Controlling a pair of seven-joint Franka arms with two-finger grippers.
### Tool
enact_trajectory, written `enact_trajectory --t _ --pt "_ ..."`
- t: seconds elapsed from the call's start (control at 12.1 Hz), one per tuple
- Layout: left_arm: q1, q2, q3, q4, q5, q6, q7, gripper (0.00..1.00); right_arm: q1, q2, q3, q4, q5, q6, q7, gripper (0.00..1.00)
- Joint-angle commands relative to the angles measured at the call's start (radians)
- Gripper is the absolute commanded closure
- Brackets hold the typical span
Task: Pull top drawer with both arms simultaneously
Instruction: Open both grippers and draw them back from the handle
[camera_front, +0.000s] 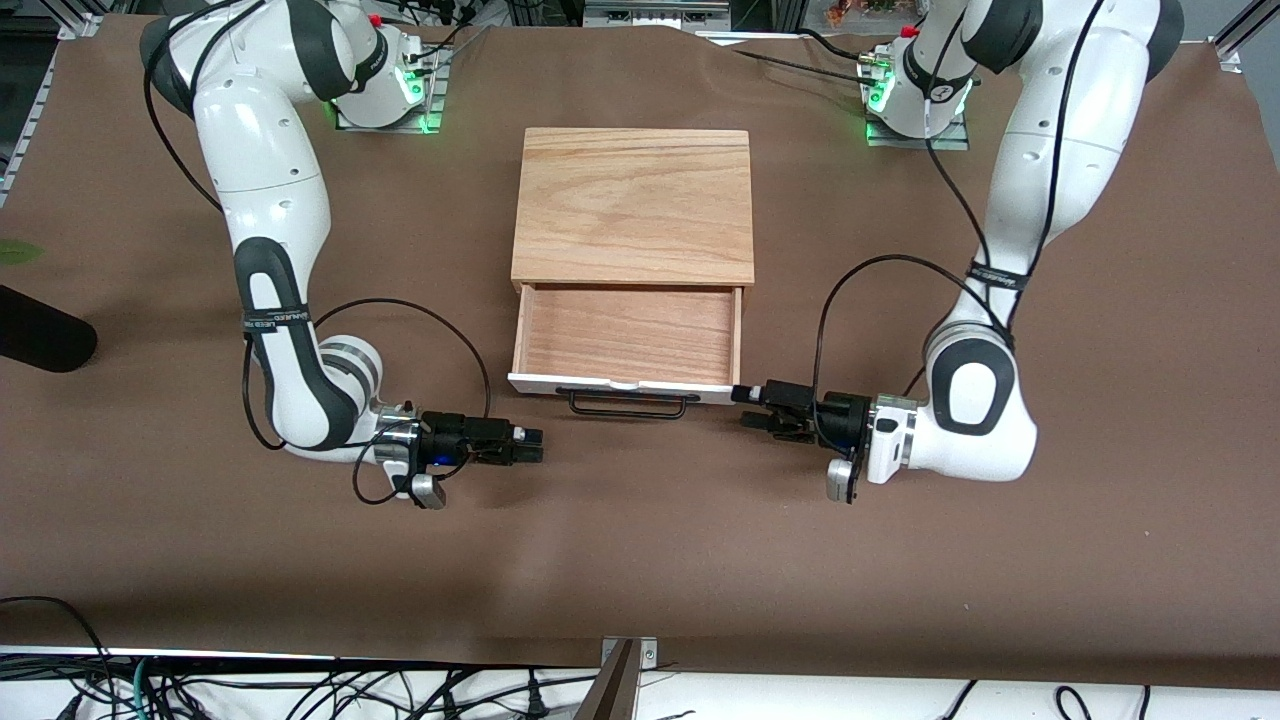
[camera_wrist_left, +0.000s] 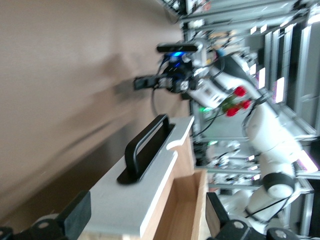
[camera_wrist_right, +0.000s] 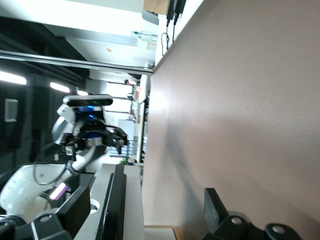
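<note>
The top drawer (camera_front: 630, 335) stands pulled out of the cabinet (camera_front: 632, 205), its white front panel (camera_front: 620, 386) and black wire handle (camera_front: 628, 405) facing the front camera. My left gripper (camera_front: 745, 407) is low at the panel's end toward the left arm. In the left wrist view it (camera_wrist_left: 145, 217) is open, with the panel's end (camera_wrist_left: 145, 200) between its jaws. My right gripper (camera_front: 530, 445) is low by the panel's other end and apart from it. It (camera_wrist_right: 145, 212) is open and empty, with the handle (camera_wrist_right: 117, 205) ahead of it.
The cabinet's oak-grain top slab covers the drawer's rear. A dark rounded object (camera_front: 40, 340) lies at the right arm's end of the table. The table's edge with loose cables (camera_front: 300, 690) runs nearest the front camera. Brown table surface (camera_front: 640, 540) lies in front of the drawer.
</note>
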Motion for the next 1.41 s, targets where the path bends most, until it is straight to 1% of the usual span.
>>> enact_trajectory --t 0.0,0.08,0.17,0.25,0.33,0.41,0.58,0.75,0.83,0.91,0.99,1.08,1.16,1.24,1.32 --pt "0.003 -0.076 0.015 -0.007 0.142 -0.006 -0.064 0.00 0.017 -0.020 -0.060 0.059 -0.136 0.019 0.087 0.00" --pt "0.004 -0.093 0.029 0.009 0.182 -0.004 -0.064 0.00 0.019 -0.027 -0.083 0.079 -0.195 0.021 0.110 0.00" --pt "0.007 -0.126 0.063 0.016 0.249 -0.004 -0.064 0.00 0.020 -0.032 -0.101 0.107 -0.256 0.021 0.140 0.00" --pt "0.009 -0.162 0.074 0.022 0.321 -0.006 -0.061 0.00 0.022 -0.032 -0.130 0.134 -0.325 0.021 0.176 0.00" --pt "0.018 -0.188 0.072 0.030 0.368 -0.009 -0.065 0.00 0.025 -0.033 -0.158 0.166 -0.406 0.021 0.219 0.00" --pt "0.042 -0.206 0.074 0.032 0.415 -0.010 -0.065 0.00 0.026 -0.035 -0.179 0.203 -0.510 0.021 0.272 0.00" --pt "0.058 -0.263 0.072 0.029 0.577 -0.041 -0.067 0.00 0.028 -0.035 -0.190 0.271 -0.691 0.021 0.408 0.00" --pt "0.062 -0.315 0.075 0.026 0.691 -0.079 -0.091 0.00 0.037 -0.035 -0.192 0.317 -0.814 0.021 0.537 0.00" --pt "0.056 -0.356 0.081 0.010 0.763 -0.091 -0.097 0.00 0.042 -0.035 -0.192 0.320 -0.865 0.022 0.588 0.00" --pt "0.047 -0.416 0.086 -0.017 0.869 -0.090 -0.142 0.00 0.048 -0.041 -0.193 0.320 -0.914 0.022 0.643 0.00" --pt "0.047 -0.491 0.078 -0.090 0.923 -0.093 -0.242 0.00 0.058 -0.059 -0.192 0.320 -0.990 0.021 0.720 0.00" --pt "0.039 -0.568 0.071 -0.174 0.951 -0.091 -0.321 0.00 0.080 -0.087 -0.199 0.320 -1.079 0.021 0.787 0.00" --pt "0.024 -0.611 0.071 -0.209 1.033 -0.091 -0.352 0.00 0.107 -0.117 -0.210 0.314 -1.174 0.015 0.824 0.00" --pt "-0.003 -0.648 0.071 -0.232 1.164 -0.090 -0.363 0.00 0.112 -0.159 -0.209 0.296 -1.272 0.013 0.835 0.00" --pt "-0.005 -0.694 0.071 -0.259 1.223 -0.087 -0.413 0.00 0.106 -0.211 -0.204 0.252 -1.328 0.015 0.833 0.00"
